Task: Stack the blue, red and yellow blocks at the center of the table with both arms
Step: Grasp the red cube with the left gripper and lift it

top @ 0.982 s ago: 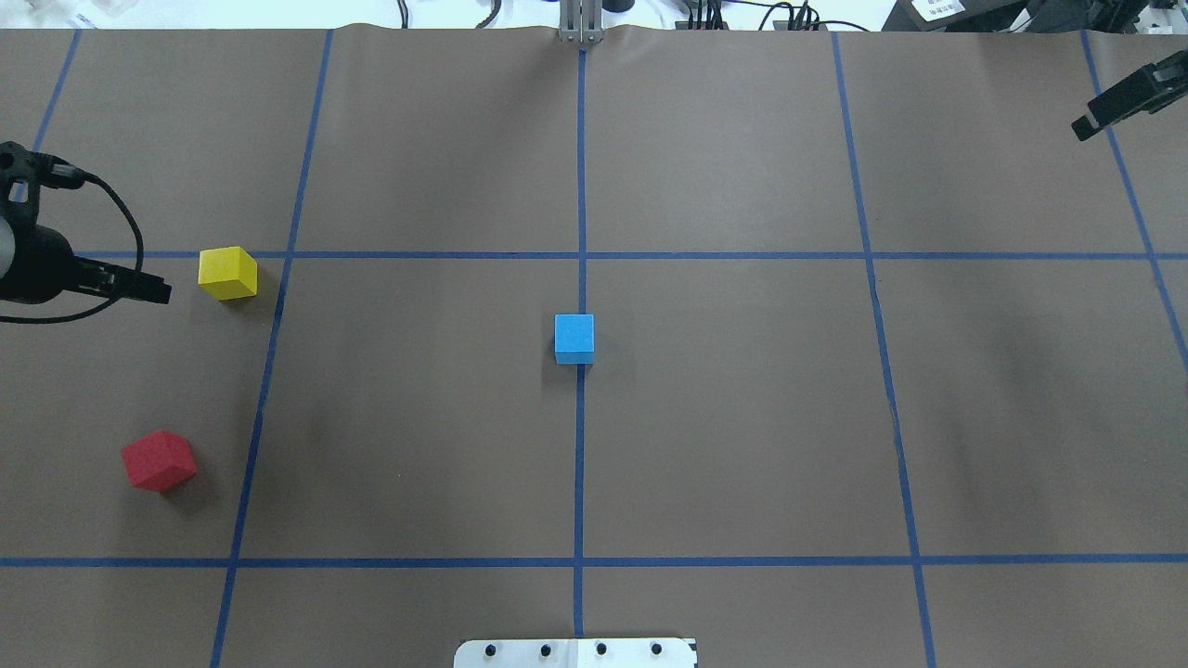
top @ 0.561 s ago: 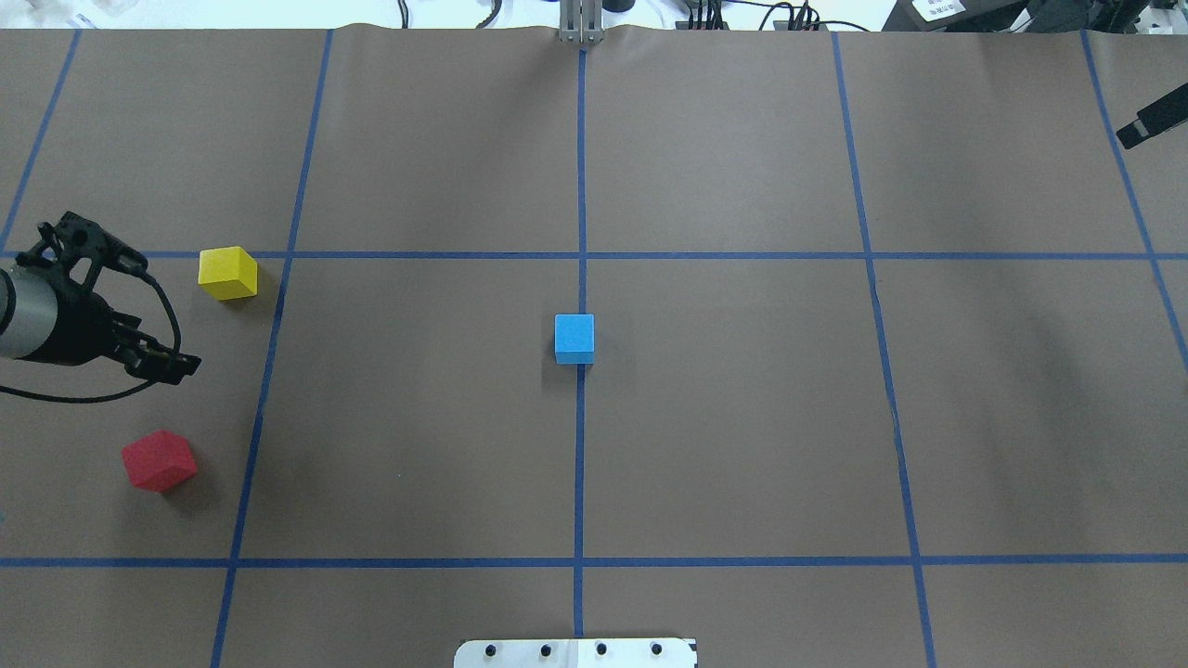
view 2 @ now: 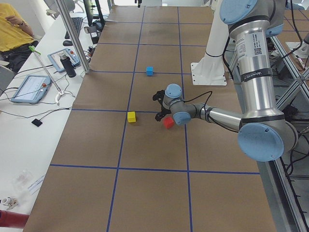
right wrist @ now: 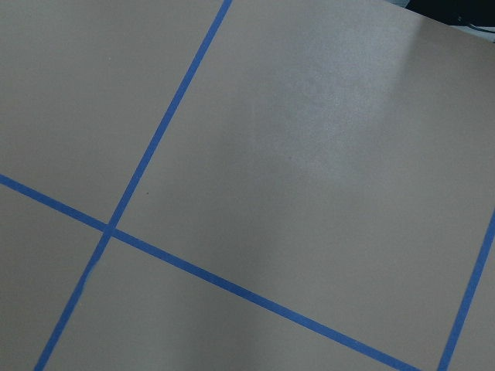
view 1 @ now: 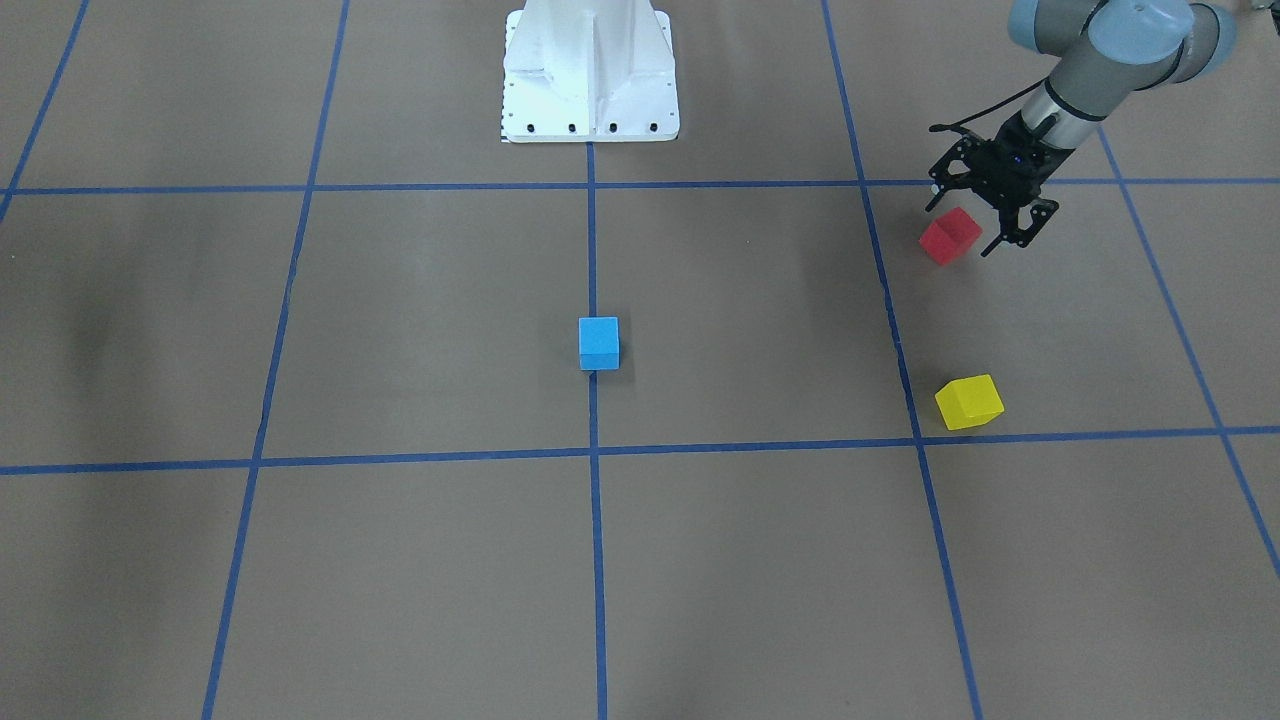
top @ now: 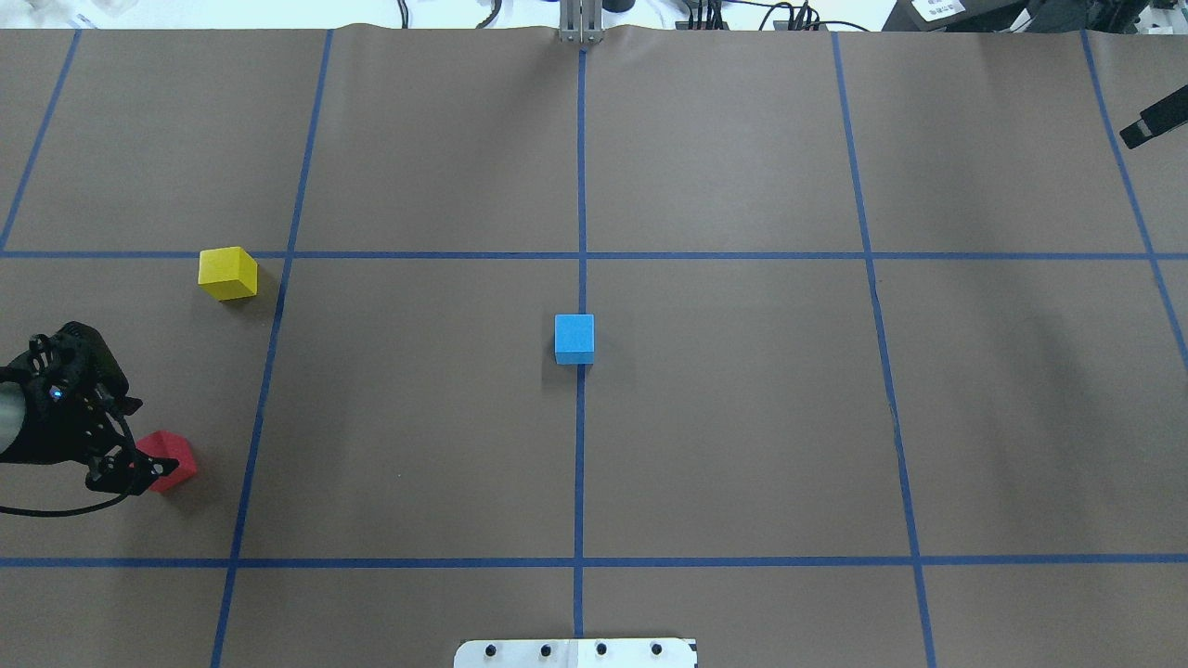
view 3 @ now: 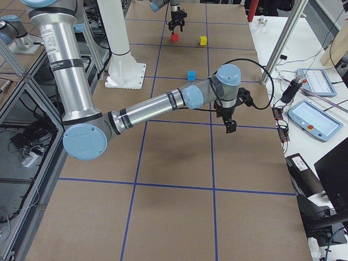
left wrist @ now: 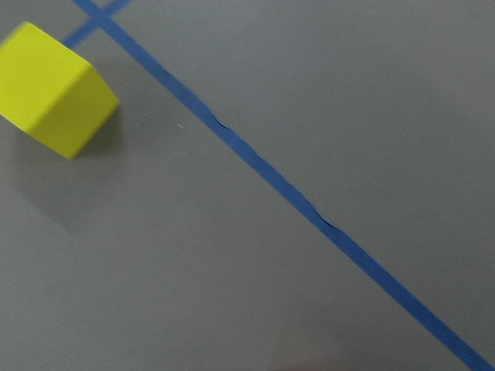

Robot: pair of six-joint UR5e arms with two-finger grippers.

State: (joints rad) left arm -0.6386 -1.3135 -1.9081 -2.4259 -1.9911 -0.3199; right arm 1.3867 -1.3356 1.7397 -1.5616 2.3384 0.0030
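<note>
The blue block point(top: 574, 338) sits at the table's centre on the middle tape line; it also shows in the front view point(view 1: 598, 343). The yellow block point(top: 227, 273) and the red block point(top: 174, 461) lie on the left side. My left gripper point(view 1: 958, 230) is open, tilted above and just beside the red block point(view 1: 949, 236); in the overhead view the left gripper point(top: 139, 464) hides part of it. The left wrist view shows the yellow block point(left wrist: 54, 89). My right gripper point(view 3: 230, 126) hangs far right, away from all blocks; it is open.
Blue tape lines point(top: 580, 186) divide the brown table cover into squares. The robot's white base point(view 1: 589, 70) stands at the table's near-robot edge. Tablets and cables lie on a side bench point(view 2: 29, 87) beyond the far edge.
My left gripper has moved from beside the yellow block toward the robot and now stands above and just beside the red block. The right gripper has drawn back to the view's right edge.
</note>
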